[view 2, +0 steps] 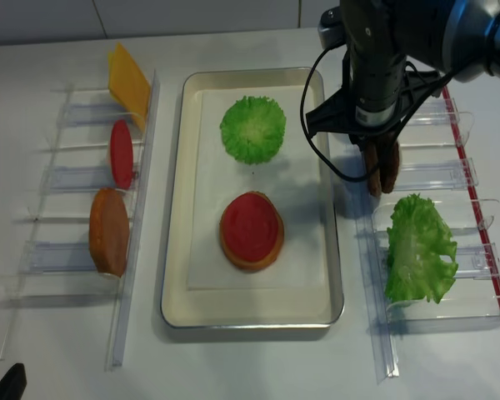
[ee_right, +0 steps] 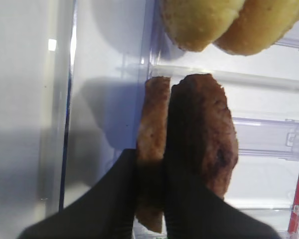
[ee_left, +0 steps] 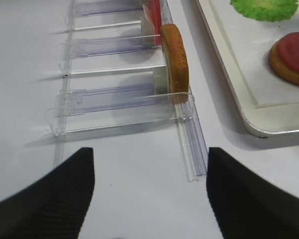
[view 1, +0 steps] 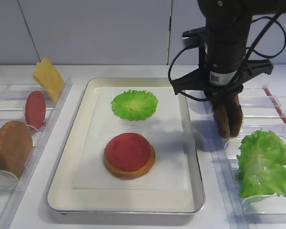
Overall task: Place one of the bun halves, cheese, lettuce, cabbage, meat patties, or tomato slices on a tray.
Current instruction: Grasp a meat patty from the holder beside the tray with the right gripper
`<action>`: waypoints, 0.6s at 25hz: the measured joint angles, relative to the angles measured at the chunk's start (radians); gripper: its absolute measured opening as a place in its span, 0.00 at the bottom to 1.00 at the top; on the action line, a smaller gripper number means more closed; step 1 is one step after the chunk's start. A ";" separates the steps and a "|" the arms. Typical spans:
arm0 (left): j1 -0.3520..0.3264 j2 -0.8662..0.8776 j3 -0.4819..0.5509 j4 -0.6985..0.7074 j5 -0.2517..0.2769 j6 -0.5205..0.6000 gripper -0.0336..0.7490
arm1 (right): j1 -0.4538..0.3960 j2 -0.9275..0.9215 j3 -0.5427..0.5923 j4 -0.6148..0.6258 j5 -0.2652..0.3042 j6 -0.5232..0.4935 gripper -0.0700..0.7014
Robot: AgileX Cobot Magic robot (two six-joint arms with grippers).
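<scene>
Right gripper (ee_right: 150, 199) closed on one of the two meat patties (ee_right: 152, 149), clamping the left one of the upright pair in the wrist view; second patty (ee_right: 207, 144) standing just beside it, touching, in the same clear rack (view 2: 450, 175) on the right of the surface (view 2: 67, 333). Left gripper (ee_left: 149, 199) open, fingers spread wide, hovering over bare surface near the end of the left rack (ee_left: 114, 99), holding nothing.

Count on the tray (view 1: 71, 157): one bun half (view 1: 129, 168) lying flat on the white paper liner (view 1: 90, 162), one tomato slice (view 1: 128, 151) resting on top of it, one round frilly green cabbage leaf (view 1: 134, 104) further back, apart from the bun.

Count in the left rack: one yellow cheese slice (view 1: 48, 78) leaning at the far end, one second tomato slice (view 1: 35, 109) upright behind a divider, one bun half (view 1: 12, 148) upright nearest the camera.

Count in the right rack: two patties under the arm, one large crinkled lettuce leaf (view 1: 264, 164) in the nearer compartment, and two more bun halves (ee_right: 229, 22) at the far end, seen only in the right wrist view, touching each other.

Totals visible: four bun halves, two tomato slices, two patties, one cheese, one lettuce, one cabbage, one tray, two racks.
</scene>
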State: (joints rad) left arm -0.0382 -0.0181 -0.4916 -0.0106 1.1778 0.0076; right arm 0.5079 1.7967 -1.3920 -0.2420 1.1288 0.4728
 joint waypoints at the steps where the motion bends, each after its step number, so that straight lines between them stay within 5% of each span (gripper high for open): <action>1: 0.000 0.000 0.000 0.000 0.000 0.000 0.64 | 0.000 0.000 0.000 0.000 0.002 0.000 0.27; 15: 0.000 0.000 0.000 0.000 0.000 0.000 0.64 | 0.000 0.000 -0.118 0.058 0.090 0.000 0.27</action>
State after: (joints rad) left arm -0.0382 -0.0181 -0.4916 -0.0106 1.1778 0.0076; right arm 0.5079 1.7967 -1.5102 -0.1841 1.2191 0.4728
